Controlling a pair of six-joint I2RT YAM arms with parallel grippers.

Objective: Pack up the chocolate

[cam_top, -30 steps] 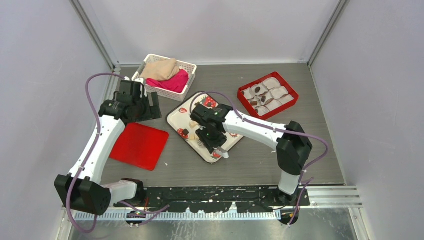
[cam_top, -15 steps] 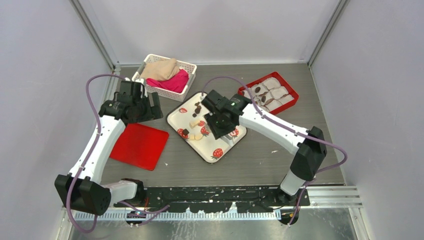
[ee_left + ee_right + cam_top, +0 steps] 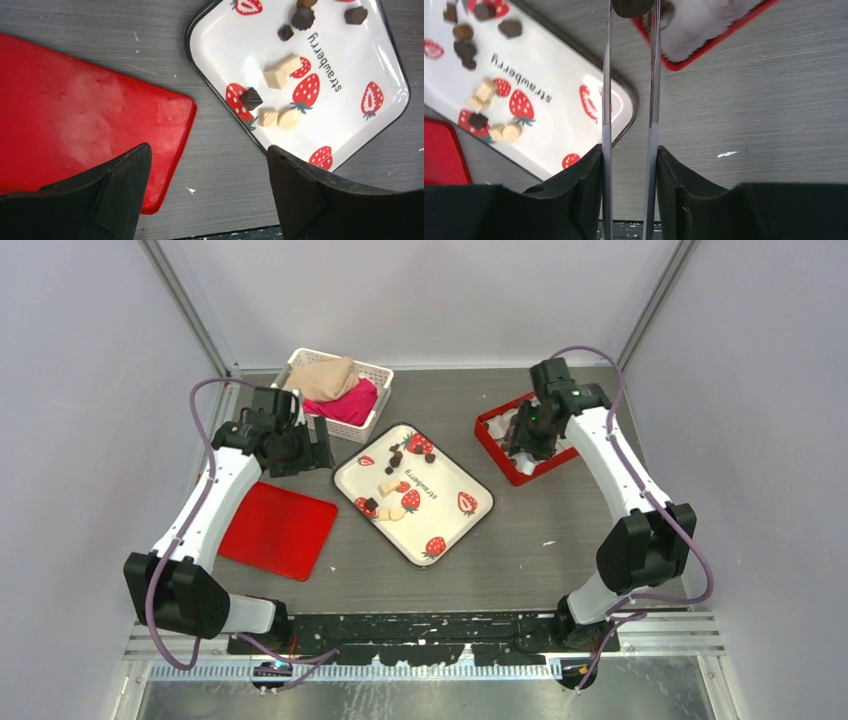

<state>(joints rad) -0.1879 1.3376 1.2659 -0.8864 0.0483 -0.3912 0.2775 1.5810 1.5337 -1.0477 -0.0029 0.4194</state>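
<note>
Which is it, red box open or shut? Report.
Open: the red box shows its white paper cups uncovered; a flat red lid lies apart, left of the strawberry tray.

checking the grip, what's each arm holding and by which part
right fingers clamp metal tongs across both blades; the tong tips pinch a dark chocolate. left fingers are open, holding nothing

From above, the right gripper [image 3: 527, 432] hides most of the red box [image 3: 495, 447] from you. Your right wrist view cuts off the tips of the tongs [image 3: 607, 90] and the dark lump [image 3: 631, 6] between them.
</note>
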